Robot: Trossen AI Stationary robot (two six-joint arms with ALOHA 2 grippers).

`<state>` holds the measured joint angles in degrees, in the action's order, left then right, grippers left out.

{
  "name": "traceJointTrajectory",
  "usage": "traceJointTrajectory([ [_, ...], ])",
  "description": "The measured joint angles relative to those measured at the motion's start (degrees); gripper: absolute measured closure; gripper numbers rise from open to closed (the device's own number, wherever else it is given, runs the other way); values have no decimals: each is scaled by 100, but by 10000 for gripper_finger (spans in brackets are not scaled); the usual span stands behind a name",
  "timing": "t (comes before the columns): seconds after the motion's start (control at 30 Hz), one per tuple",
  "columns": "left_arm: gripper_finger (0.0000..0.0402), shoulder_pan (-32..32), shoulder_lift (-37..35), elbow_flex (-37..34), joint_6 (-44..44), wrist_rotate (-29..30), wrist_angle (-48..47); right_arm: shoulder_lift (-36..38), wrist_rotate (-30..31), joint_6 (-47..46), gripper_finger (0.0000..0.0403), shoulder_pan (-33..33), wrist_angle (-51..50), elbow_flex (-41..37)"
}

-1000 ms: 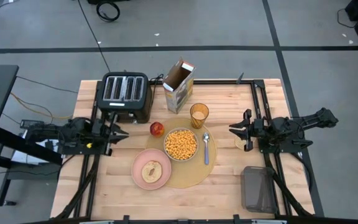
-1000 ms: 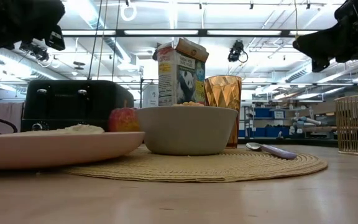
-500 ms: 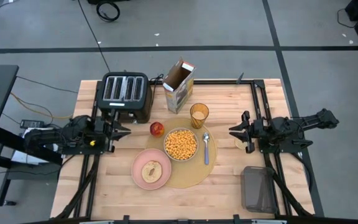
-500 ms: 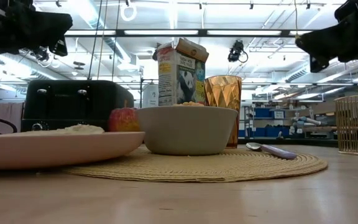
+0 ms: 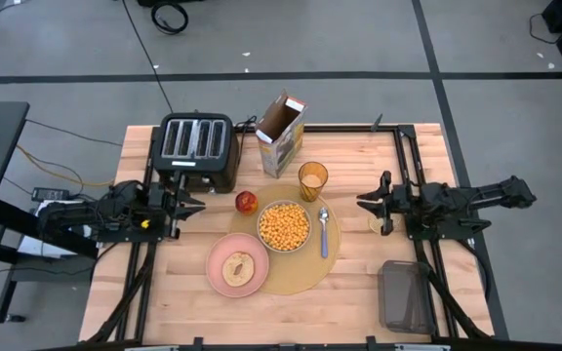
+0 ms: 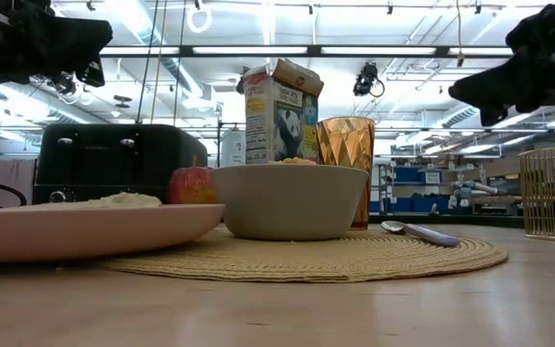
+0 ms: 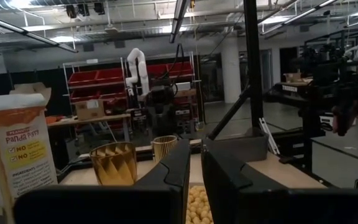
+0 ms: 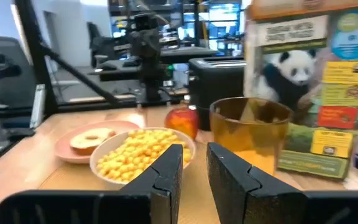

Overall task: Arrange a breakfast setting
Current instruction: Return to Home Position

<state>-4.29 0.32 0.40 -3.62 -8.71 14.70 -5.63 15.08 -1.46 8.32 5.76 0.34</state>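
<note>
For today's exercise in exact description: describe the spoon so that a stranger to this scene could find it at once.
Start at the round tan placemat in the table's middle. On its right part, beside the cereal-filled bowl and just below the amber cup, lies the spoon. It is the only slim metal thing there.

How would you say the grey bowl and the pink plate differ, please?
The pale grey bowl is deep and full of yellow cereal puffs; the pink plate is shallow and carries one round bread piece. The bowl sits wholly on the tan placemat; the plate hangs over its left edge. Both are round and upright.
</note>
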Motion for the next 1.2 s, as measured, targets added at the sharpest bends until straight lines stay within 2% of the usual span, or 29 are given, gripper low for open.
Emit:
traceJointTrajectory([
  [0.23, 353, 0, 0, 0, 0, 2, 2, 0, -494, 51, 320, -702, 13, 0],
  [0.43, 353, 0, 0, -2, 0, 2, 4, 0, -1435, 232, 320, -1348, 382, 0],
  [0.6, 353, 0, 0, -2, 0, 2, 4, 2, -1748, 287, 320, -1557, 321, 0],
  [0.7, 353, 0, 0, -2, 2, 4, 4, 0, -1777, 256, 320, -1554, 14, 0],
  [1.2, 353, 0, 0, -4, 3, 4, 4, 0, -1776, 267, 320, -1554, 30, 0],
])
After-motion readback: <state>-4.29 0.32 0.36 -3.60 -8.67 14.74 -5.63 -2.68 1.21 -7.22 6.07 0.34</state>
